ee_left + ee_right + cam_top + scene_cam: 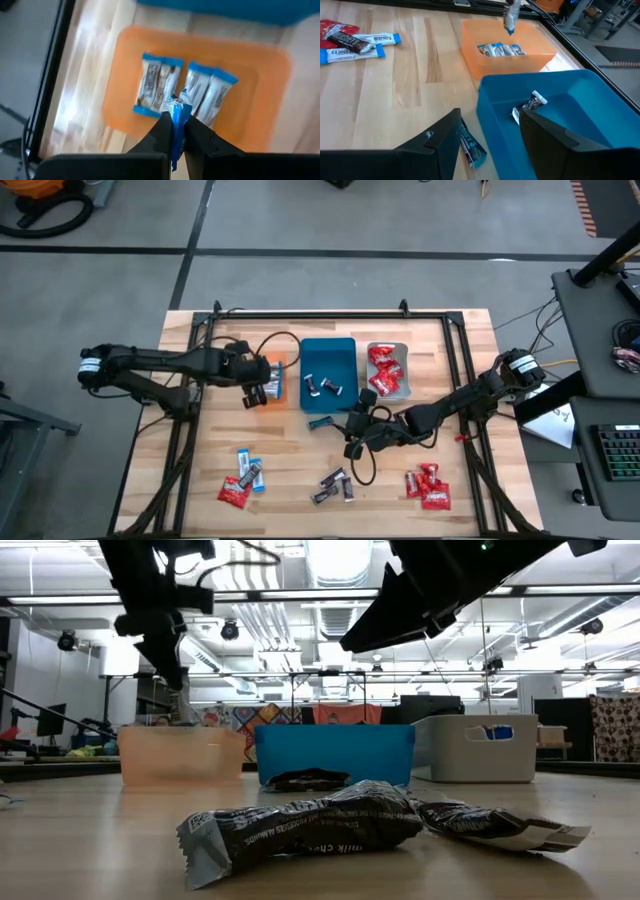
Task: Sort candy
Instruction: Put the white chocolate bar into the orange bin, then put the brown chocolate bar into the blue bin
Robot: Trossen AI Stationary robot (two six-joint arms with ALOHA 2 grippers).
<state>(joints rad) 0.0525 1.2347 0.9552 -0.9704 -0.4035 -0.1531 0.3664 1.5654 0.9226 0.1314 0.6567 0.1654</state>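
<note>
Fingers of the left gripper [174,131] are clenched on a blue-and-white candy [176,114], hanging above the orange tray [275,377], where more such candies [182,89] lie. The right gripper [487,137] stands released over the table just beside the teal tray [555,125], which holds dark candies [325,386]. Red candies [385,370] fill the grey tray [387,346]. More wrapped pieces [335,484] lie along the table's near edge.

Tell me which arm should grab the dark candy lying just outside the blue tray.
Right. Its open claw hangs by the blue tray with that dark candy close below. The left claw is shut on a blue-and-white candy over the orange tray.
</note>
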